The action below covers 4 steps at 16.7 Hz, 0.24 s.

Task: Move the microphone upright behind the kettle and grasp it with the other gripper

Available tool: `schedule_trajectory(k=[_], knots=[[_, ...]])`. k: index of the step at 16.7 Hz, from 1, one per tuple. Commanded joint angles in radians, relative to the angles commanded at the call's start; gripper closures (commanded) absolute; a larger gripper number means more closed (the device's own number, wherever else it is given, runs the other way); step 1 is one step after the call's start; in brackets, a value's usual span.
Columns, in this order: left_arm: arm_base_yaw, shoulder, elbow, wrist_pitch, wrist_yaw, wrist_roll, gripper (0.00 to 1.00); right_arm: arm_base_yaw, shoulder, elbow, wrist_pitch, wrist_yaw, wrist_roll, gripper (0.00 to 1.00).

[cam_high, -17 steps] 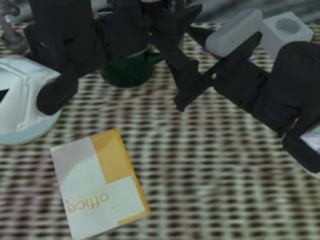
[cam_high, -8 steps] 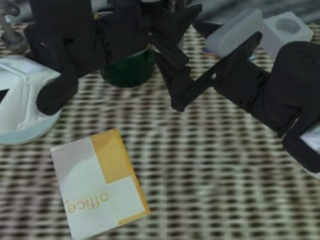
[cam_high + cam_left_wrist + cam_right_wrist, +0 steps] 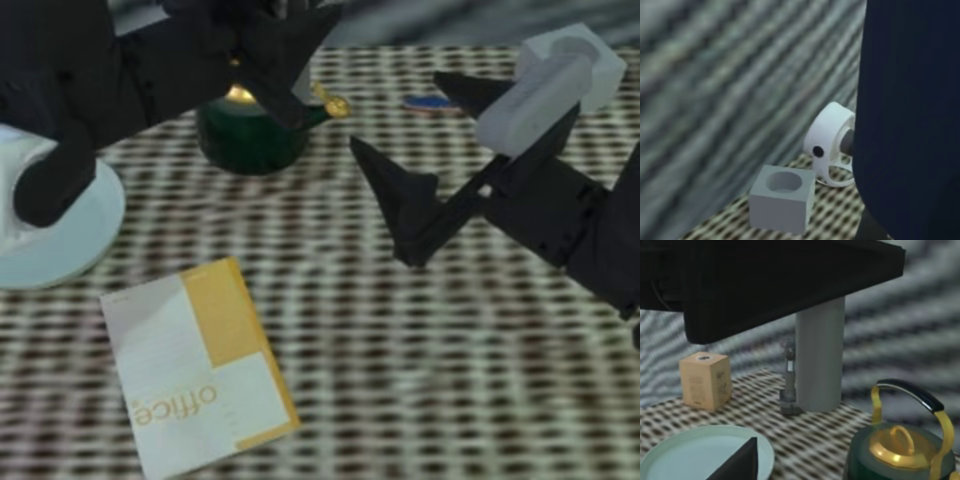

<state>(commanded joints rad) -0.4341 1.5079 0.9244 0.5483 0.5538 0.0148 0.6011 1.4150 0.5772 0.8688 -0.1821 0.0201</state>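
Microphone [image 3: 819, 360] is standing upright at the kettle's [image 3: 250, 140] 12 o'clock, long axis vertical, handle end down near the tabletop [image 3: 400, 350], head up. Left gripper [image 3: 790, 285] fingers are clamping its head. Probably light, with a stiff, slick handle and a squashy foam head, so mid-handle is the best place to grip. Right gripper [image 3: 395, 110] is hovering at the kettle's 3 o'clock, fingers apart and empty.

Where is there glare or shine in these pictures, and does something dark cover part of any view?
Top view: a bright glint on the gold lid of the kettle; the left arm covers the upper left. Right wrist view: soft shine on that lid. Left wrist view: a dark blue mass fills one side.
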Motion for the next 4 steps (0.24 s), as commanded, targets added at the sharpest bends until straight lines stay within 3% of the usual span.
schedule_trajectory(k=[4], knots=[[0.052,-0.028,-0.025,-0.003,0.048,0.007,1.0,-0.008,-0.086,-0.079,-0.003,-0.019,0.001,0.0]])
